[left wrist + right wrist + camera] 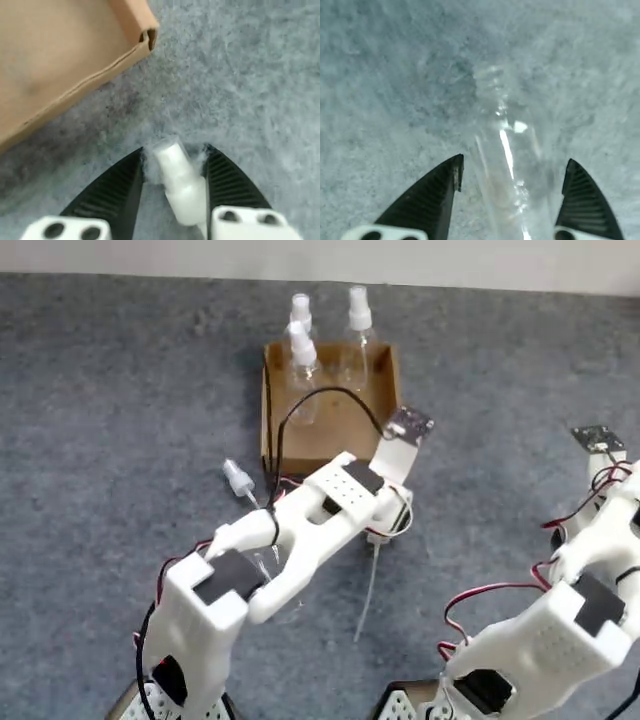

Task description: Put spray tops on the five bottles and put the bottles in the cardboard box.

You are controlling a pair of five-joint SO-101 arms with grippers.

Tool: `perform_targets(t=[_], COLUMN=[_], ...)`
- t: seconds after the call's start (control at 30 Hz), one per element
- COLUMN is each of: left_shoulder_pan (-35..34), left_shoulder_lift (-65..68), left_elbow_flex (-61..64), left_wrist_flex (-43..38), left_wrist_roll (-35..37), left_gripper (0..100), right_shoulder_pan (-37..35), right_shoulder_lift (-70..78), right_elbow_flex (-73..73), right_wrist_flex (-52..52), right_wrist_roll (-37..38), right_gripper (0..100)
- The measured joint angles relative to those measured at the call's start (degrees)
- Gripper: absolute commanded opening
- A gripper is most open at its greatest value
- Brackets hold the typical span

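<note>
My left gripper is part open around a white spray top just above the grey carpet, beside a corner of the cardboard box. In the high view this gripper sits off the box's near right corner, and the top's thin dip tube trails toward the front. Three capped bottles stand in the box. A loose spray top lies to the left of the box. My right gripper is open around a clear bottle lying on the carpet.
The right arm stands along the right edge of the high view. Something clear shows under the left arm. Grey carpet covers the table, with free room on the left and between the arms.
</note>
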Motion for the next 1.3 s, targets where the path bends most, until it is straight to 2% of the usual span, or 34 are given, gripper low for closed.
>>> perform_targets(t=[0.17, 0.33, 0.43, 0.63, 0.83, 1.13, 1.3], left_shoulder_pan=[0.35, 0.09, -0.26, -3.16, -10.02, -24.35, -34.90], left_shoulder_lift=[0.44, -0.44, -4.04, -16.53, -32.97, -56.62, -66.64], left_elbow_flex=[-1.32, -2.90, -4.13, -5.71, -5.71, -5.71, -5.71], left_wrist_flex=[3.96, 10.37, 13.63, 19.60, 24.00, 31.47, 31.47], left_wrist_roll=[0.26, -1.85, -2.99, -6.86, -7.91, -9.93, -10.11], left_gripper=[1, 0, 0, 0, 0, 0, 1], right_shoulder_pan=[-0.26, -0.26, -0.26, -4.13, -15.03, -36.92, -52.40], right_shoulder_lift=[0.97, 0.97, 0.97, -3.78, -18.73, -44.40, -55.12], right_elbow_flex=[0.00, -0.09, -0.26, -6.24, -4.75, 11.25, 19.16], right_wrist_flex=[-0.35, -0.35, -0.35, 7.74, 10.29, 10.29, 1.67], right_wrist_roll=[0.00, -0.44, -5.36, -12.04, -21.54, -32.62, -41.23], right_gripper=[0.0, 0.3, 0.3, 0.3, 0.3, 0.3, 0.3])
